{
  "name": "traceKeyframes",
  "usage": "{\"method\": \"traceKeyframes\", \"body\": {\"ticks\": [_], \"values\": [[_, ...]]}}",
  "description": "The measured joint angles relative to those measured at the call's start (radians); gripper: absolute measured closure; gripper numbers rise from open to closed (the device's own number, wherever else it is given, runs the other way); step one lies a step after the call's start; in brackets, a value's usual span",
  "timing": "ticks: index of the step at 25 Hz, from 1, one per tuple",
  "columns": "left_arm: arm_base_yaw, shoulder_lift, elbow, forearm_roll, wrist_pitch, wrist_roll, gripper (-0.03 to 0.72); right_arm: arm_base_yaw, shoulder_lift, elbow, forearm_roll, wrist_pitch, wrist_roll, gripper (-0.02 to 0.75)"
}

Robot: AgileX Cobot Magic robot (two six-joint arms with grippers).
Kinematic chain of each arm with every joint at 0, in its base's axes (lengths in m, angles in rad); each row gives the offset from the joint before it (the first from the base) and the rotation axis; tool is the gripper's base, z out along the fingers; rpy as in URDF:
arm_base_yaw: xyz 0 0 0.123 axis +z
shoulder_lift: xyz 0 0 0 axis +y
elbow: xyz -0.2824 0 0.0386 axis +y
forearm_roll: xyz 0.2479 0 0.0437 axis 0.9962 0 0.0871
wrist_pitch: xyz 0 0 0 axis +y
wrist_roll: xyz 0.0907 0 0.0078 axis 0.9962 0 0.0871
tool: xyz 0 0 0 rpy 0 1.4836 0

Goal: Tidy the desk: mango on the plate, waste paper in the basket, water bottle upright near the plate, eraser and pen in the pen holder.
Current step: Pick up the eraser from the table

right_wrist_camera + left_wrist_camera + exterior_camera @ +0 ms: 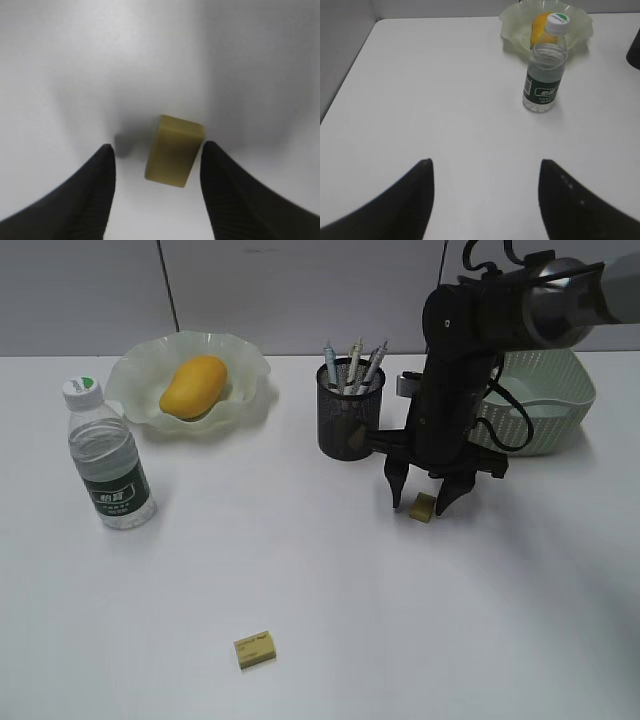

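The mango (194,386) lies on the ruffled plate (252,370), also in the left wrist view (512,25). The water bottle (108,458) stands upright near the plate, and shows in the left wrist view (543,75). The pen holder (347,421) holds several pens (353,367). My right gripper (422,499) is open, pointing down, with a yellowish eraser (425,507) on the desk between its fingers; the right wrist view shows the jaws (157,152) on either side of the eraser (174,150), apart from it. My left gripper (485,167) is open and empty. The waste paper is not visible.
A second yellowish eraser (255,649) lies on the desk near the front edge. The basket (562,392) stands at the back right, behind my right arm. The desk's left edge shows in the left wrist view (350,65).
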Motion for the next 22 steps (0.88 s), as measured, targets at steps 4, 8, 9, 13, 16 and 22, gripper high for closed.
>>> {"method": "traceKeyframes", "body": {"ticks": [4, 8, 9, 13, 16, 22], "values": [[0.000, 0.000, 0.000, 0.000, 0.000, 0.000, 0.190, 0.000, 0.000, 0.000, -0.002, 0.000, 0.000, 0.304], [0.000, 0.000, 0.000, 0.000, 0.000, 0.000, 0.190, 0.000, 0.000, 0.000, -0.002, 0.000, 0.000, 0.305], [0.000, 0.000, 0.000, 0.000, 0.000, 0.000, 0.190, 0.000, 0.000, 0.000, -0.003, 0.000, 0.000, 0.305], [0.000, 0.000, 0.000, 0.000, 0.000, 0.000, 0.190, 0.000, 0.000, 0.000, -0.012, 0.000, 0.000, 0.306], [0.000, 0.000, 0.000, 0.000, 0.000, 0.000, 0.190, 0.000, 0.002, 0.000, -0.013, 0.000, 0.000, 0.306], [0.000, 0.000, 0.000, 0.000, 0.000, 0.000, 0.190, 0.000, 0.020, 0.000, -0.009, 0.003, 0.000, 0.307]]}}
